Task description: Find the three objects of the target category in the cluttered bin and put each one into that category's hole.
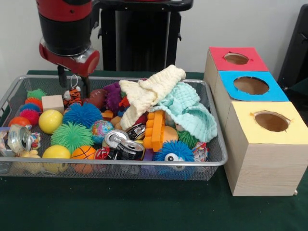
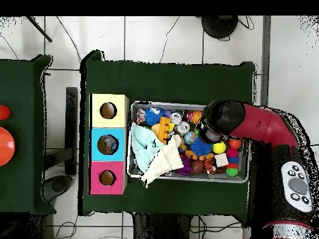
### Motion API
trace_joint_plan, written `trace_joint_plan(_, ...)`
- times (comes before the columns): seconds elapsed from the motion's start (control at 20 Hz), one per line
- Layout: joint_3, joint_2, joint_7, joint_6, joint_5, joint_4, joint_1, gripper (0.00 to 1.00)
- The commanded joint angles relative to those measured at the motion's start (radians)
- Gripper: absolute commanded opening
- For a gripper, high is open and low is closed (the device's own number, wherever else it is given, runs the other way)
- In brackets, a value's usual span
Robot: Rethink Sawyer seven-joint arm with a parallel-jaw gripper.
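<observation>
Your gripper (image 1: 73,86) hangs over the left-middle part of the wire bin (image 1: 217,159), its two dark fingers reaching down above and in front of a small tiger toy (image 1: 73,96). The fingers are spread wide and hold nothing; from above the arm (image 2: 249,121) covers that part of the bin.

The bin is crowded. A cream cloth (image 1: 149,91) and a mint cloth (image 1: 192,110) are heaped across the far right. Spiky balls, a yellow ball (image 1: 50,121), a small basketball (image 1: 83,153), an orange block toy (image 1: 155,130) and crushed cans (image 1: 122,144) fill the rest. A wooden cube (image 1: 52,102) lies near the tiger toy.

To the right of the bin stand three boxes in a row, each with a round hole in its top: a red box (image 1: 237,58) farthest, a blue box (image 1: 250,85) in the middle, a yellow box (image 1: 269,122) nearest.
</observation>
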Motion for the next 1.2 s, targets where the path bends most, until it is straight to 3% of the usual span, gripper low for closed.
trace_joint_plan(0.05,0.126,0.037,-0.370,0.131,-0.101,-0.070,-0.063,1.00)
trace_joint_plan(0.5,0.181,0.122,-0.409,0.144,-0.148,-0.166,-0.093,1.00)
trace_joint_plan(0.9,0.235,0.205,-0.498,0.066,-0.200,-0.224,-0.136,1.00)
trace_joint_plan(1.2,0.263,0.246,-0.535,0.065,-0.216,-0.261,-0.159,1.00)
